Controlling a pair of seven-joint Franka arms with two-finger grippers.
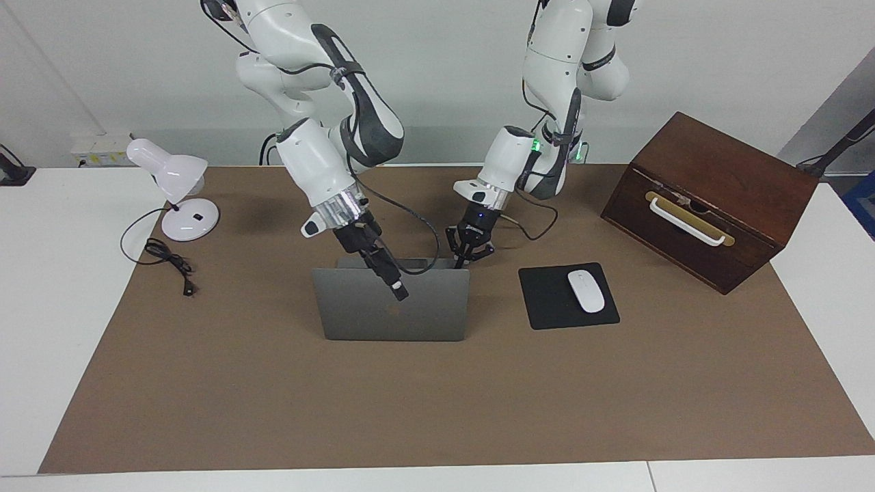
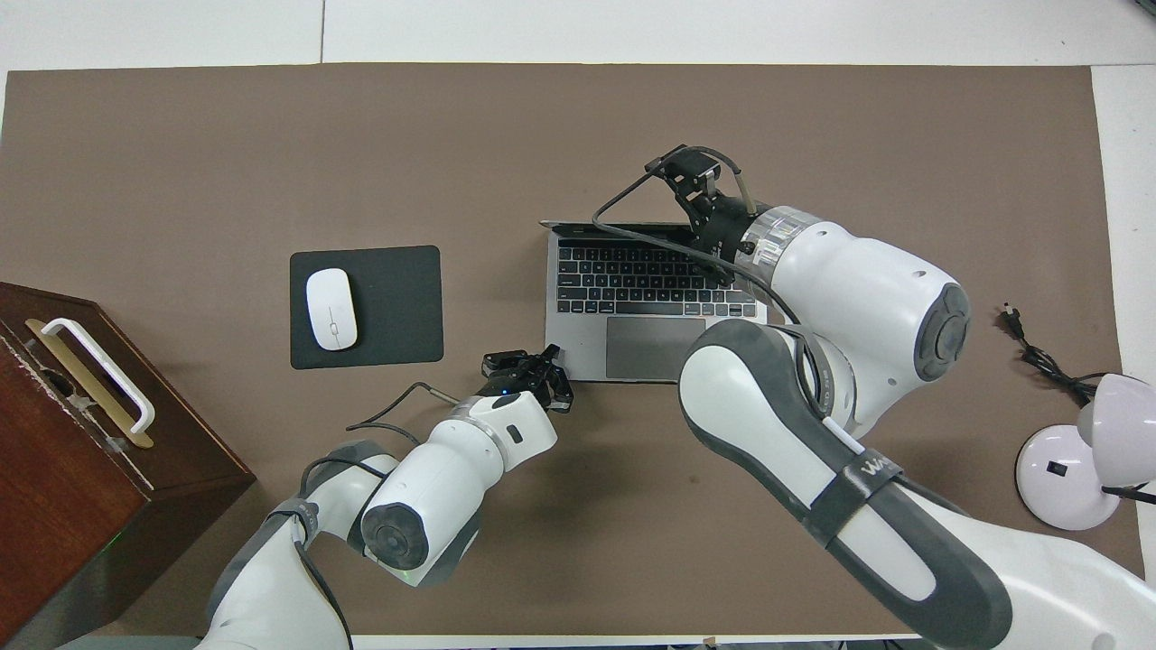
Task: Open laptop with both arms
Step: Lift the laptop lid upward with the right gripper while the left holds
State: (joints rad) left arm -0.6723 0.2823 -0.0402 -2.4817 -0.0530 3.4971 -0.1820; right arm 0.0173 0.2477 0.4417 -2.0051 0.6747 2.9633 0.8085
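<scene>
The silver-grey laptop (image 1: 424, 314) stands open on the brown mat. Its lid is about upright, with the logo side turned away from the robots. The overhead view shows its black keys and trackpad (image 2: 646, 348). My right gripper (image 1: 400, 290) reaches over the lid's top edge and lies against the lid's outer face; it also shows in the overhead view (image 2: 691, 176). My left gripper (image 1: 472, 251) is closed. It is low at the base's corner nearest the robots, toward the left arm's end, and also shows in the overhead view (image 2: 528, 366).
A black mouse pad (image 1: 543, 304) with a white mouse (image 1: 586, 290) lies beside the laptop toward the left arm's end. A brown wooden box (image 1: 711, 198) stands past it. A white desk lamp (image 1: 181, 198) and its cable (image 1: 171, 263) are at the right arm's end.
</scene>
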